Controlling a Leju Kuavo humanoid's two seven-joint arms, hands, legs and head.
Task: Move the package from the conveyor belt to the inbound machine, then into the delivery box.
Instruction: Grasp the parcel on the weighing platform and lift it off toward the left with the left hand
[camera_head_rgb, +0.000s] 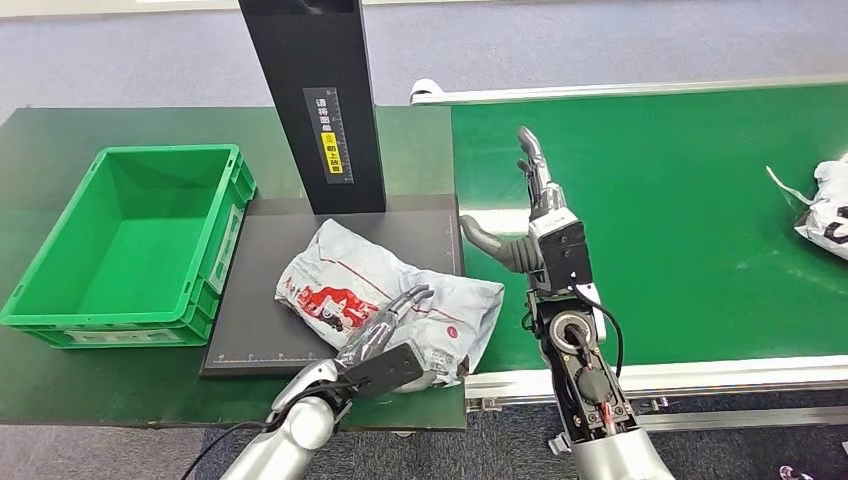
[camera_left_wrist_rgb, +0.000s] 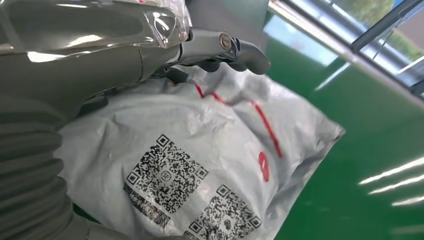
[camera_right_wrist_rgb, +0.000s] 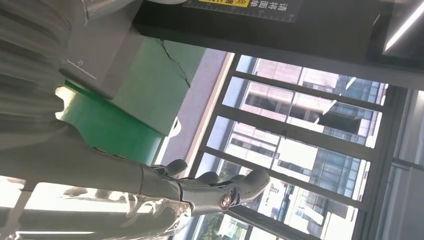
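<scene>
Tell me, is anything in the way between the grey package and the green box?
Nothing visible blocks it. The package lies on the black machine plate under the left hand, and the green box sits open right beside the plate.

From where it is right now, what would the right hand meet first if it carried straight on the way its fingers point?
Probably nothing soon. The right hand is open, fingers pointing away from the robot and upward, across the green conveyor belt. Bare belt lies ahead up to its far rail. Its height above the belt is unclear.
</scene>
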